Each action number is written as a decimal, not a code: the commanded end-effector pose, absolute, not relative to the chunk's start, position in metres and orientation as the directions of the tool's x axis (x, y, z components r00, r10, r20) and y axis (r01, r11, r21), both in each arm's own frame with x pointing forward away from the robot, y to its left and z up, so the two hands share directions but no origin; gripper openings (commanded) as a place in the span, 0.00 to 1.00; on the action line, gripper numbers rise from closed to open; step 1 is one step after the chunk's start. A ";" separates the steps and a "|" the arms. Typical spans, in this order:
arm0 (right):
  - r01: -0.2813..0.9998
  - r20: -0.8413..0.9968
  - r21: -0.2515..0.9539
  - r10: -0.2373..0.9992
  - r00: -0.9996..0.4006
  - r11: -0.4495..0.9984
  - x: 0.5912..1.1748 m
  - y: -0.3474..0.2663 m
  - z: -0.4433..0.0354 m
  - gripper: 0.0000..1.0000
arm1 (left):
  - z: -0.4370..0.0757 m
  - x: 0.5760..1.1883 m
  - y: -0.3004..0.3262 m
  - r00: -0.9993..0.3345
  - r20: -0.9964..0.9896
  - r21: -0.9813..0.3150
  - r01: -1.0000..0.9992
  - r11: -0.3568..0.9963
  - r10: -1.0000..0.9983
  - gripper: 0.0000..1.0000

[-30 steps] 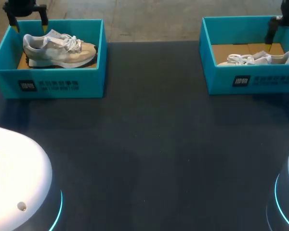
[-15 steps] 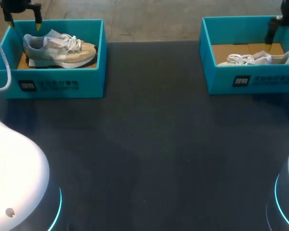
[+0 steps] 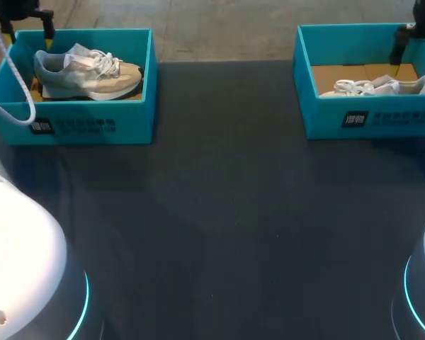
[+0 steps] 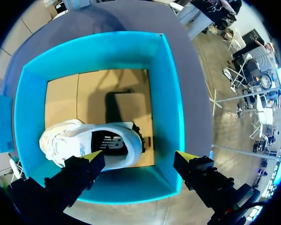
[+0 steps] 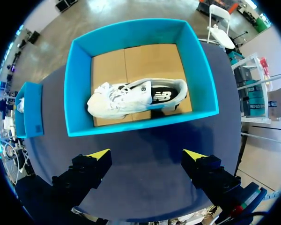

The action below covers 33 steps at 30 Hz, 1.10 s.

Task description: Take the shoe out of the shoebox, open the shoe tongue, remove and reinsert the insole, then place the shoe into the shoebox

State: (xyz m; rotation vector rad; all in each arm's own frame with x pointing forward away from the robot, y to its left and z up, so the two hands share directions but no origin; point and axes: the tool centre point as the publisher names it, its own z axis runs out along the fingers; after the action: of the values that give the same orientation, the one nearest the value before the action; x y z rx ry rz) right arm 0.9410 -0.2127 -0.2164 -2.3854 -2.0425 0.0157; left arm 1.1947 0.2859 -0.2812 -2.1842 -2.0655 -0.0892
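Observation:
A teal shoebox [image 3: 92,124] stands at the table's back left with a beige-and-white sneaker [image 3: 86,71] standing upright inside. My left gripper [image 3: 28,33] hangs open above that box's back left corner. In the left wrist view the open left gripper [image 4: 139,156] is above the sneaker's heel [image 4: 117,143], not touching it. A second teal shoebox [image 3: 361,117] at the back right holds a white sneaker [image 3: 382,86]. In the right wrist view my right gripper [image 5: 146,154] is open above the table, short of this box [image 5: 79,84] and its sneaker [image 5: 136,98].
Dark table surface [image 3: 219,212] stretches between and in front of the two boxes. The white bases of my arms [image 3: 21,269] sit at the near corners. A white cable [image 3: 14,78] loops down over the left box's left side.
My left gripper has drifted left over the left box's back corner, and the cable loop has swung in with it. The right arm and both shoes have not moved.

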 end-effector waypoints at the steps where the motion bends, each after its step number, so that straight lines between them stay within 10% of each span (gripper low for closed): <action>1: 0.988 -0.007 -0.005 0.988 0.156 -0.156 0.939 -0.212 -0.216 1.00 | -0.282 1.190 0.285 0.059 0.139 -0.046 0.998 -0.053 0.989 1.00; 21: 0.988 -0.007 -0.005 0.988 0.156 -0.156 0.939 -0.212 -0.216 1.00 | -0.317 1.191 0.275 0.009 0.144 -0.031 1.000 -0.005 0.990 1.00; 25: 0.988 -0.007 -0.005 0.988 0.156 -0.156 0.939 -0.212 -0.216 1.00 | -0.323 1.191 0.278 0.009 0.152 -0.032 0.999 -0.004 0.988 0.84; 33: 0.988 -0.007 -0.005 0.988 0.156 -0.156 0.939 -0.212 -0.216 1.00 | -0.334 1.191 0.282 0.006 0.158 -0.036 0.999 0.000 0.987 0.93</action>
State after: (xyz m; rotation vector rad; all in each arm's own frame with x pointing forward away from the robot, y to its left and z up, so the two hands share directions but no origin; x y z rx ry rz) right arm 0.9411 -0.2127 -0.2164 -2.3854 -2.0425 0.0154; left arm 1.1928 0.2827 -0.3293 -2.1207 -2.1187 -0.1201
